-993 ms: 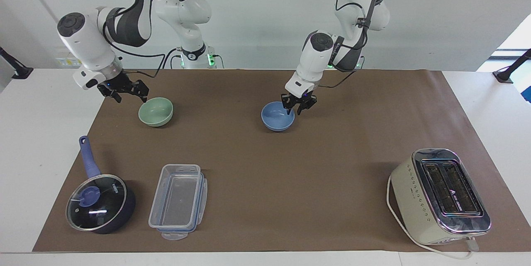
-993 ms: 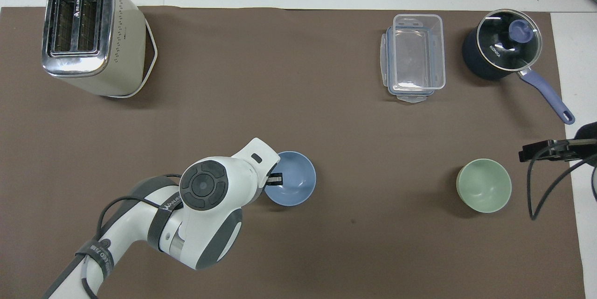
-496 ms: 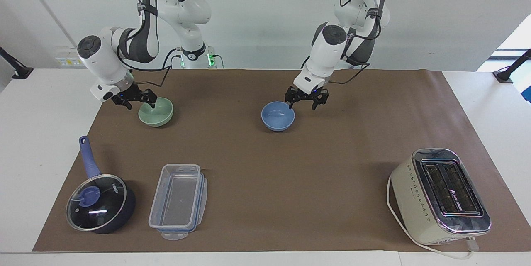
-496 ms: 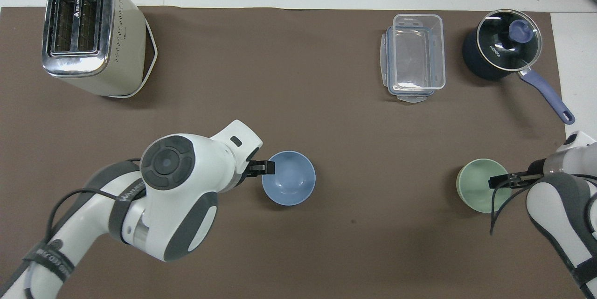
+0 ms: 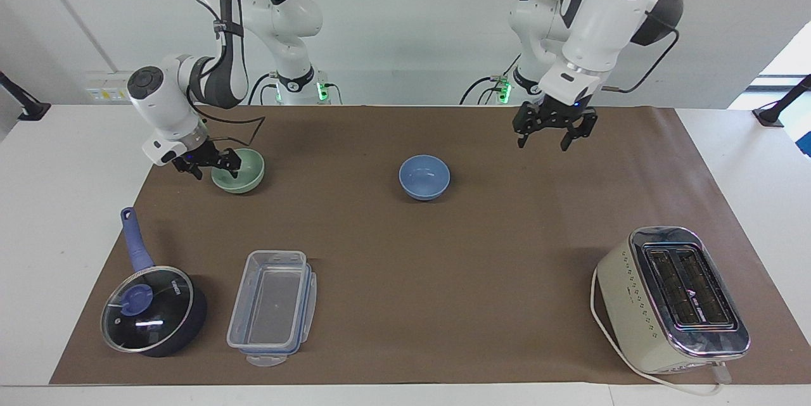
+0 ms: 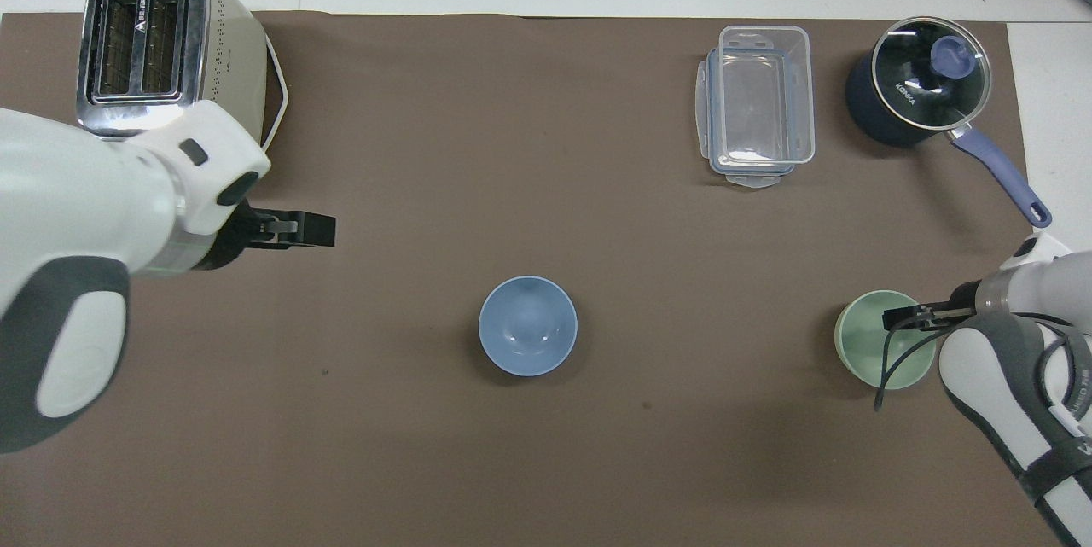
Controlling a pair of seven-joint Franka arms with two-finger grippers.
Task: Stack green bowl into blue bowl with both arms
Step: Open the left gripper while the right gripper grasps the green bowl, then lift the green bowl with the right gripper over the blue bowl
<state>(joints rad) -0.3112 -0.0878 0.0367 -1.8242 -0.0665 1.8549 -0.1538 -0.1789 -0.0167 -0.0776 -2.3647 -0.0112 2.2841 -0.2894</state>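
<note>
The left tool (image 5: 555, 133), open and empty, is lifting away from the blue bowl (image 5: 424, 177), now sitting free mid-desk. The right tool (image 5: 211, 162) is straddling the green bowl (image 5: 239, 171) rim at nine o'clock, fingers apart, closing; pickup is starting.

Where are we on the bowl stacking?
Done: the blue bowl sits alone mid-mat, and the left gripper hangs open in the air, clear of it.
In hand: the right gripper is at the green bowl rim, one finger inside; the bowl is on the mat.
Left: grip, lift, carry, and nest it in the blue bowl.
</note>
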